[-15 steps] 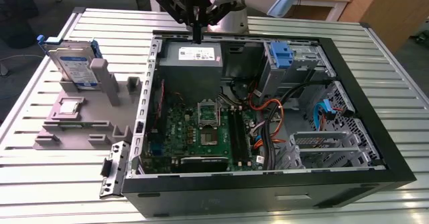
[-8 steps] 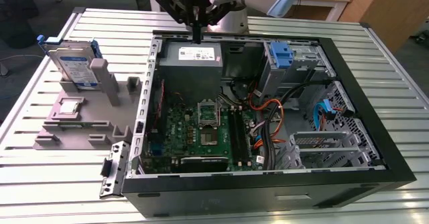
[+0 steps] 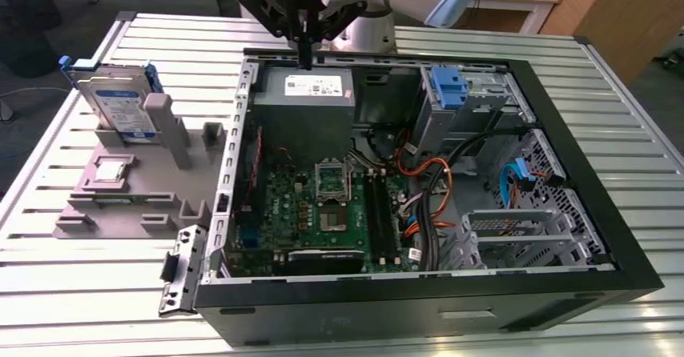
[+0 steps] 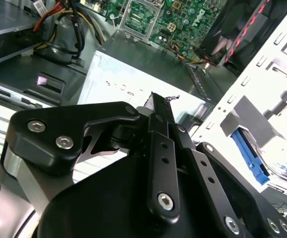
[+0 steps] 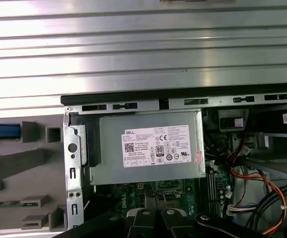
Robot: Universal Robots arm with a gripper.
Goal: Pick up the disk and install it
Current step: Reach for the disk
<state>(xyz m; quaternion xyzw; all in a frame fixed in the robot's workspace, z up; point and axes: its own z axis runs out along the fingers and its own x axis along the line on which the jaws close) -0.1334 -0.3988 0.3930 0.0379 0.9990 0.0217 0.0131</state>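
Note:
The disk (image 3: 115, 105), silver with a blue-and-white label and a blue bracket, stands upright in a grey holder (image 3: 128, 197) on the table, at the exterior view's left of the open computer case (image 3: 428, 293). Its blue edge also appears in the first wrist view (image 5: 2, 130) and in the second wrist view (image 4: 250, 158). My gripper (image 3: 307, 57) hangs over the far edge of the case, above the grey power supply box (image 3: 304, 93), well apart from the disk. In the second wrist view the gripper (image 4: 155, 101) has its black fingers pressed together, shut on nothing.
Inside the case lie the green motherboard (image 3: 320, 213), orange and black cables (image 3: 428, 189), and a drive bay with a blue latch (image 3: 449, 89). A small square silver chip (image 3: 112, 171) sits on the grey holder. The slatted metal table (image 3: 64, 277) surrounds the case.

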